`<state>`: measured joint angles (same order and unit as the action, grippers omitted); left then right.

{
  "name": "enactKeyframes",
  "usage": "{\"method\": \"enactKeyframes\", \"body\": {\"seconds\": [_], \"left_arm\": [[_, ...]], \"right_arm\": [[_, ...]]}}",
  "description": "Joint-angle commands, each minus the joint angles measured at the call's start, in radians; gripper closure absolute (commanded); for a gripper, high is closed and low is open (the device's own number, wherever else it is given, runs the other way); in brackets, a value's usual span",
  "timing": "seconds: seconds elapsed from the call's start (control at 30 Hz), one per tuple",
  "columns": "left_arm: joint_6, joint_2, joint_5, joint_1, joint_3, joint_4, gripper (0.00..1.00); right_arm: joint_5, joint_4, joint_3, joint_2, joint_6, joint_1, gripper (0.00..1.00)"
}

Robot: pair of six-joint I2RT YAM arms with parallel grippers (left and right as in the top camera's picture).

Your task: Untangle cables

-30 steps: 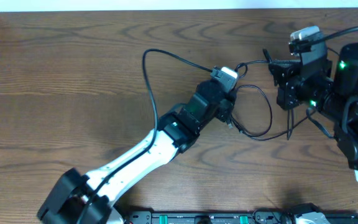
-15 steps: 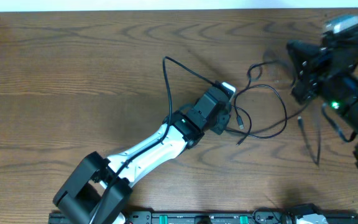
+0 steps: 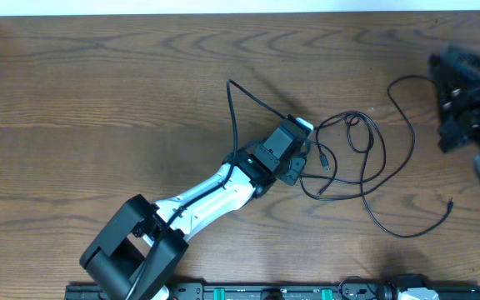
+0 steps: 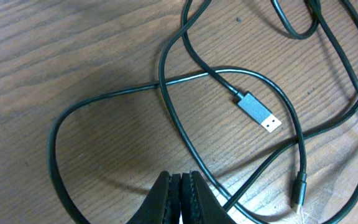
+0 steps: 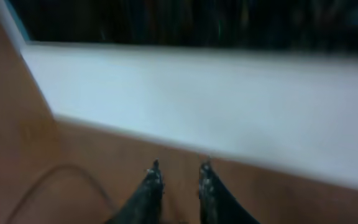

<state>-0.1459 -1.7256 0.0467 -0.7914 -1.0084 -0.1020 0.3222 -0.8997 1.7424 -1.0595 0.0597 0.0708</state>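
Left arm (image 3: 207, 193) is reaching from the near-left edge of the desk (image 3: 98, 100) diagonally to the middle. Left end effector (image 4: 179, 190) is sitting low over the wood, closed, fingertips pressing flat against each other. A black strand is running right up against its right side. Cables (image 4: 161, 84) are lying just right of it as loose black loops, crossing over one another on the desk. Flat USB plug (image 4: 260, 116) is lying inside one loop, apart from the fingers. A smaller plug (image 4: 298, 198) is resting further right, near the bottom edge of the left wrist view. Overhead, the loops are spreading rightward. One long strand is trailing toward the near-right, and another is arcing up toward the right arm (image 3: 469, 108) at the desk's far-right edge. Right end effector (image 5: 179, 182) is hanging above the wood with its tips showing a narrow gap, but that view is motion-blurred, so can't tell if it's gripping a strand.
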Motion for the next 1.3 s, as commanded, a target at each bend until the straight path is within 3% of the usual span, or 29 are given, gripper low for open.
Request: {"method": "enactKeyframes", "body": {"seconds": [0.0,0.17,0.27,0.37,0.47,0.7,0.73,0.97,1.03,1.1,1.13,1.17,1.27], "left_arm": [[0.000,0.045,-0.006,0.001,-0.008,-0.002,0.86],[-0.001,0.048,-0.006,0.001,-0.007,-0.047,0.83],[-0.001,0.048,-0.006,0.001,-0.007,-0.095,0.83],[-0.001,0.048,-0.006,0.001,-0.007,-0.127,0.83],[-0.001,0.048,-0.006,0.001,-0.007,-0.143,0.83],[-0.001,0.048,-0.006,0.001,-0.007,-0.153,0.83],[-0.001,0.048,-0.006,0.001,-0.007,-0.153,0.79],[-0.001,0.048,-0.006,0.001,-0.007,-0.153,0.75],[-0.001,0.048,-0.006,0.001,-0.007,-0.153,0.74],[-0.001,0.048,-0.006,0.001,-0.007,-0.154,0.73],[-0.001,0.048,-0.006,0.001,-0.007,-0.156,0.73],[-0.001,0.048,-0.006,0.001,-0.007,-0.159,0.74],[-0.001,0.048,-0.006,0.001,-0.007,-0.176,0.73]], "right_arm": [[0.002,-0.134,-0.025,-0.100,0.031,-0.006,0.62],[0.002,-0.214,-0.117,-0.258,0.121,-0.003,0.40],[-0.006,-0.168,-0.180,-0.364,0.139,-0.004,0.37],[-0.097,-0.103,-0.218,-0.478,0.275,-0.004,0.34],[-0.185,-0.082,-0.220,-0.580,0.390,-0.004,0.33],[-0.192,-0.026,-0.220,-0.818,0.486,0.003,0.37],[-0.192,-0.027,-0.220,-0.838,0.501,0.006,0.38],[-0.210,-0.016,-0.220,-0.972,0.615,0.029,0.40],[-0.215,-0.006,-0.220,-1.010,0.629,0.032,0.44],[-0.215,0.012,-0.220,-1.044,0.631,0.037,0.56],[-0.215,0.027,-0.220,-1.061,0.629,0.040,0.71],[-0.215,0.037,-0.220,-1.070,0.618,0.042,0.96],[-0.211,0.027,-0.219,-1.058,0.616,0.047,0.99]]}}
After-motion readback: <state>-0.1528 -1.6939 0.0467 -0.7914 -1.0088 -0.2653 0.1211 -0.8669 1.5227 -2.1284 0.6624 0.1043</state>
